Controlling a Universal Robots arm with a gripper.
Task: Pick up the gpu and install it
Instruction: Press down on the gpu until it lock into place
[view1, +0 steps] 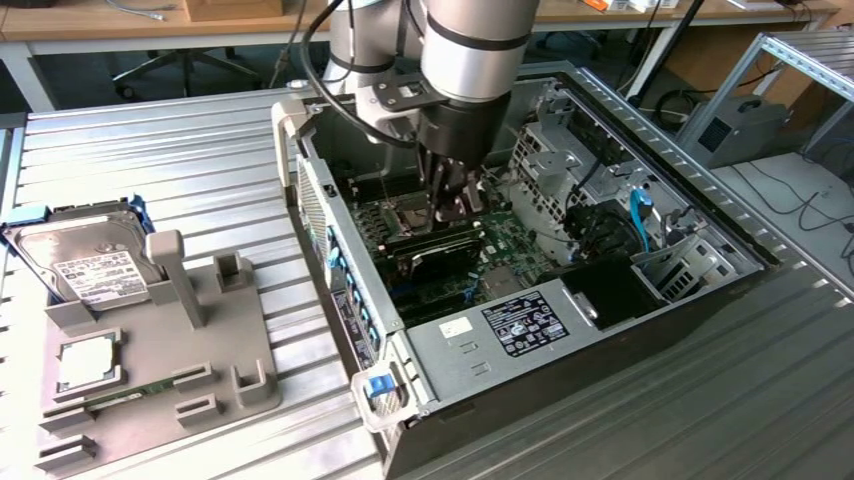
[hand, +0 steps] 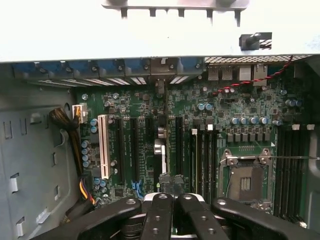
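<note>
Ribbed metal sheets make up the table (view1: 160, 140) in the exterior view. An open computer case (view1: 534, 370) lies on it. On the exterior view's left sits a gray holder (view1: 227, 370) with a hard drive (view1: 87, 265), a processor chip (view1: 87, 368) and a green memory stick (view1: 127, 393). The robot arm (view1: 474, 40) reaches down into the case. Its gripper (view1: 458, 205) is low over the board. The gpu (view1: 434, 262) is the black card right under it, inside the case and not on the holder.

From the wrist view, the green motherboard (hand: 225, 107) is seen from above. The gpu (hand: 160, 150) shows as a thin edge standing in a slot, between the white slot (hand: 104, 145) and the empty processor socket (hand: 246, 182). The gripper (hand: 172, 202) is right over the card's near end, with its black fingers pressed together. They do not pinch the card's edge, but it is hard to tell if they rest on it.

This looks like the install step, with the pick-up done. To count as installed, the card must sit all the way down in its slot, straight and not tipped.
</note>
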